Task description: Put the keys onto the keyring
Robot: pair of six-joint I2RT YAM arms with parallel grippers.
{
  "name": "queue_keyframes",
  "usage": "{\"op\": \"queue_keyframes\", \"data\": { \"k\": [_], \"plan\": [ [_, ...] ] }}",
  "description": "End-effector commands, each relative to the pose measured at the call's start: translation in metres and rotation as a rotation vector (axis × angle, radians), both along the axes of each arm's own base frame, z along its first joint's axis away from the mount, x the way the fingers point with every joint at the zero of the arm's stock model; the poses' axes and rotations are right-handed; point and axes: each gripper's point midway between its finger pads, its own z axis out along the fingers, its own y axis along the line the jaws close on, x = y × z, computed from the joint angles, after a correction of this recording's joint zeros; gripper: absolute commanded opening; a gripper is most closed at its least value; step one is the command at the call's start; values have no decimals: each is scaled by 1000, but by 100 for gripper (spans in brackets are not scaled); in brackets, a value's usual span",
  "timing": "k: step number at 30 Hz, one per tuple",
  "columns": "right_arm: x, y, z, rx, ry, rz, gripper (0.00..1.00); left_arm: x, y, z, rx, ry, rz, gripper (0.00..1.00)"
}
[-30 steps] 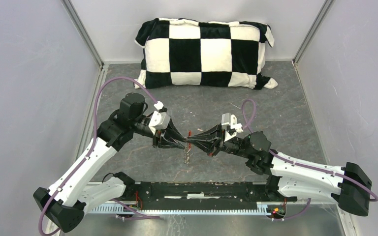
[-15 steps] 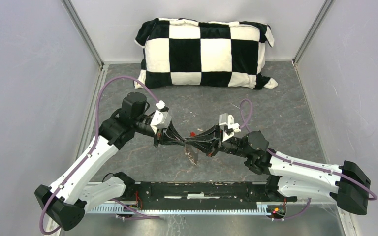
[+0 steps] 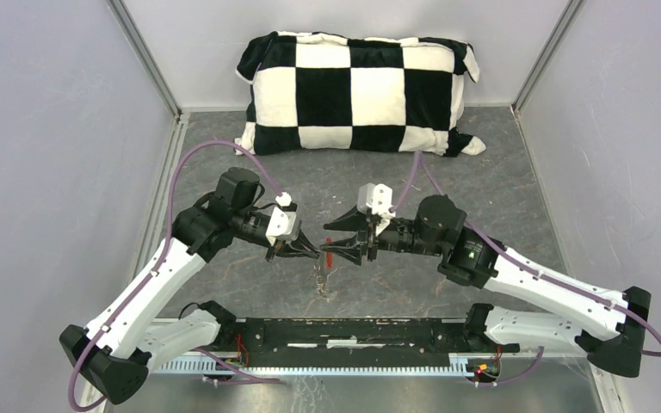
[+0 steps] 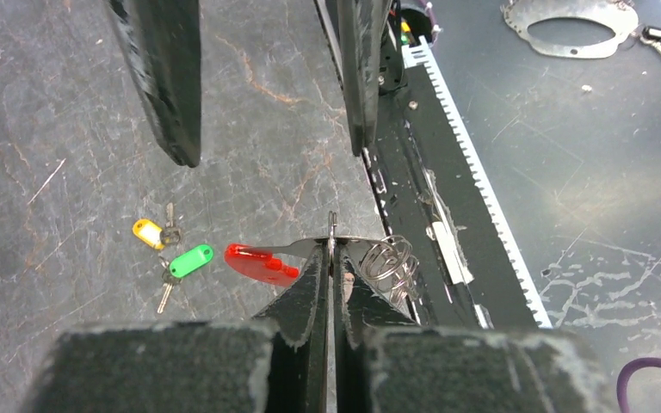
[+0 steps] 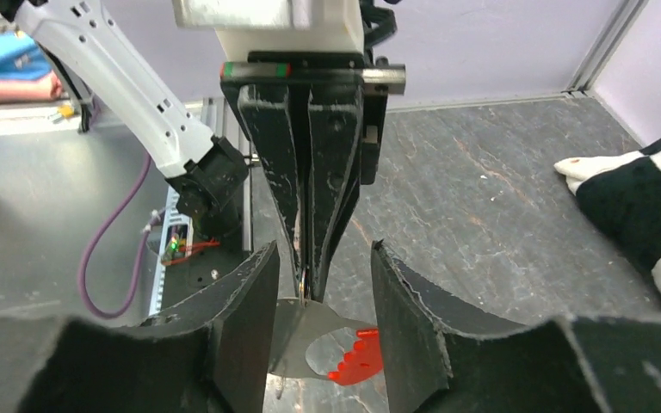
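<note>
Keyring [image 4: 331,229], thin silver ring with red tag [image 4: 258,262] and chain links [image 4: 392,258] hanging, sits clamped edge-on in left gripper [image 4: 331,258] above the table [image 4: 69,129]. Green key [image 4: 191,260] and yellow key [image 4: 148,232] lie below; right gripper [image 5: 323,247] faces it, fingers spread.

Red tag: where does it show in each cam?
Top external: red tag mid-frame, just right of the left gripper tip.
Left wrist: lower middle, left of the fingertips.
Right wrist: bottom centre, below the left gripper's tip.
Landmark: the shut left gripper, in all three.
</note>
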Motion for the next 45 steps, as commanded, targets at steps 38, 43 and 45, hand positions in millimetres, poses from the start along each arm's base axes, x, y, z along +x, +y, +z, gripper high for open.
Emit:
{"op": "queue_keyframes", "data": {
  "k": [38, 43, 45],
  "plan": [
    [5, 19, -16, -260, -63, 104, 0, 3, -1, 22, -22, -124, -19, 2],
    [7, 13, -6, -125, -46, 51, 0, 1, -2, 30, -30, -100, -19, 31],
    [4, 9, 3, -13, -35, 32, 0, 0, -2, 34, -32, -77, -10, 38]
  ]
}}
